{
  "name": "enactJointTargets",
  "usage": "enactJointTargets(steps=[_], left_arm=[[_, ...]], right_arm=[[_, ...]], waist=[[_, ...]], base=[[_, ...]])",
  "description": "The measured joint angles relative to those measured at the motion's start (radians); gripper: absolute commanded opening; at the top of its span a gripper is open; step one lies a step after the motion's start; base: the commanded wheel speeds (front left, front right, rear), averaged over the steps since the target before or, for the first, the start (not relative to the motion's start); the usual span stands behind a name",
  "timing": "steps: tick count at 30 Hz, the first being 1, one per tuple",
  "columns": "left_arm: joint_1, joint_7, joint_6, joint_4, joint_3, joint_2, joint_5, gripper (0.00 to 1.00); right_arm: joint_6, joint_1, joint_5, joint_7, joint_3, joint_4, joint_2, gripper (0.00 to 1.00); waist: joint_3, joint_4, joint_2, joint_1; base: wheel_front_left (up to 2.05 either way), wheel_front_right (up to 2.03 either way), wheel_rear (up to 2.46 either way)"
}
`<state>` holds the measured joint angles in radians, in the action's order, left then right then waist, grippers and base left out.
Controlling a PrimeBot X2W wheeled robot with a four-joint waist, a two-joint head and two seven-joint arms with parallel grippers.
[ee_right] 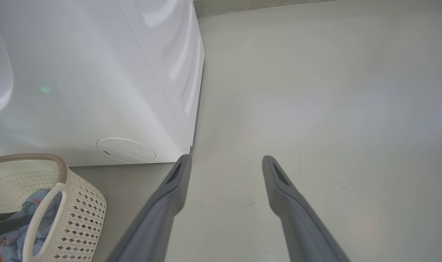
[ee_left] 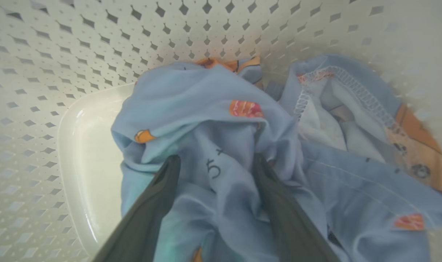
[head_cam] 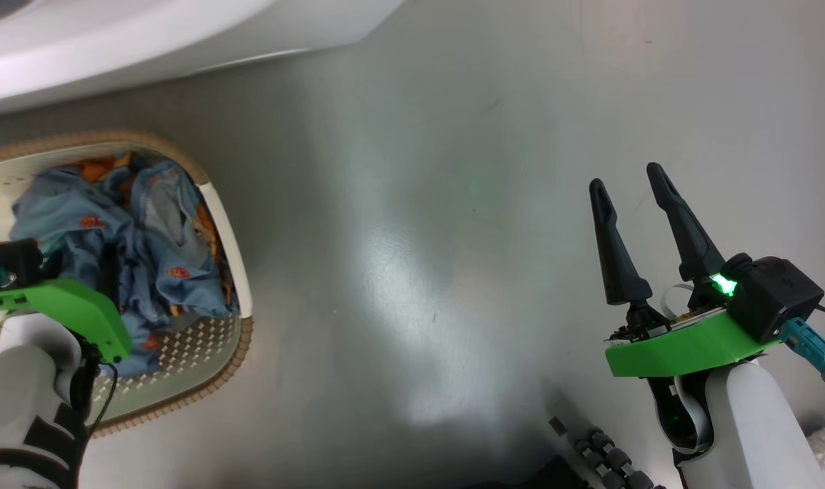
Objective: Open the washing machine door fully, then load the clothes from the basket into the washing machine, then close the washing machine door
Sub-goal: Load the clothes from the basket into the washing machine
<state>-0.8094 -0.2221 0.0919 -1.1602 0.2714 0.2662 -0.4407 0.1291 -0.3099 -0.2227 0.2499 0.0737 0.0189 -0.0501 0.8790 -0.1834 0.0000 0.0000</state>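
The basket [head_cam: 226,227], on the floor [head_cam: 419,204] beside the washing machine [ee_right: 97,72], holds crumpled blue clothes [head_cam: 151,231] with orange prints; a dark printed mark [ee_left: 214,169] is unreadable. The left claw [ee_left: 216,159] stands spread astride a fold, the right claw [head_cam: 626,175] spread above the floor.

Open floor [head_cam: 419,238] right of the basket [head_cam: 225,231], washing machine [head_cam: 113,41] behind it
Inside the basket, crumpled clothes [head_cam: 147,231] crowd the left gripper [ee_left: 215,160], its fingers spread; the basket's perforated walls close in around them.
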Motion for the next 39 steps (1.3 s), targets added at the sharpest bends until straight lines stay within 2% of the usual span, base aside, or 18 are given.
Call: enactJointTargets(steps=[5, 13, 14, 15, 16, 32, 36, 39], left_arm=[[-0.046, 0.012, -0.025, -0.051, 0.013, 0.01, 0.009, 1.0], [-0.103, 0.074, -0.027, -0.094, 0.025, 0.024, 0.017, 1.0], [-0.107, 0.085, -0.027, -0.098, 0.026, 0.024, 0.017, 0.91], [-0.111, 0.096, -0.027, -0.102, 0.024, 0.024, 0.014, 0.41], [-0.114, 0.102, -0.026, -0.104, 0.02, 0.023, 0.004, 0.0], [-0.055, -0.018, 0.001, -0.091, 0.024, -0.028, -0.015, 0.0], [-0.004, -0.026, 0.01, -0.033, 0.02, -0.049, -0.021, 0.0], [0.045, -0.026, 0.009, 0.074, 0.002, -0.057, -0.021, 0.0]], right_arm=[[0.0, 0.0, -0.01, 0.0, 0.01, -0.005, 0.0, 1.0], [0.0, 0.0, -0.031, 0.007, 0.018, -0.009, 0.0, 1.0], [0.0, 0.0, -0.032, 0.007, 0.018, -0.009, 0.0, 1.0], [0.0, 0.0, -0.034, 0.007, 0.019, -0.009, 0.001, 1.0], [0.0, 0.0, -0.034, 0.007, 0.019, -0.008, 0.001, 1.0], [0.0, -0.003, -0.023, 0.007, 0.007, 0.016, 0.001, 1.0], [0.0, -0.002, -0.016, 0.007, 0.004, 0.026, 0.0, 1.0], [0.0, 0.001, -0.014, 0.007, -0.003, 0.03, 0.0, 1.0]], waist=[[0.022, -0.017, 0.0, 0.0], [0.048, -0.042, 0.0, 0.0001], [0.05, -0.044, 0.0, 0.0001], [0.051, -0.046, 0.0, 0.0001], [0.05, -0.046, 0.0, 0.0001], [-0.066, 0.003, 0.0, 0.0], [-0.115, 0.023, 0.0, 0.0], [-0.153, 0.038, 0.0, 0.0001]], base=[[0.0, 0.0, 0.0], [0.0, 0.0, 0.0], [0.0, 0.0, 0.0], [0.0, 0.0, 0.0], [0.0, 0.0, 0.0], [0.0, 0.0, 0.0], [0.0, 0.0, 0.0], [0.0, 0.0, 0.0]])
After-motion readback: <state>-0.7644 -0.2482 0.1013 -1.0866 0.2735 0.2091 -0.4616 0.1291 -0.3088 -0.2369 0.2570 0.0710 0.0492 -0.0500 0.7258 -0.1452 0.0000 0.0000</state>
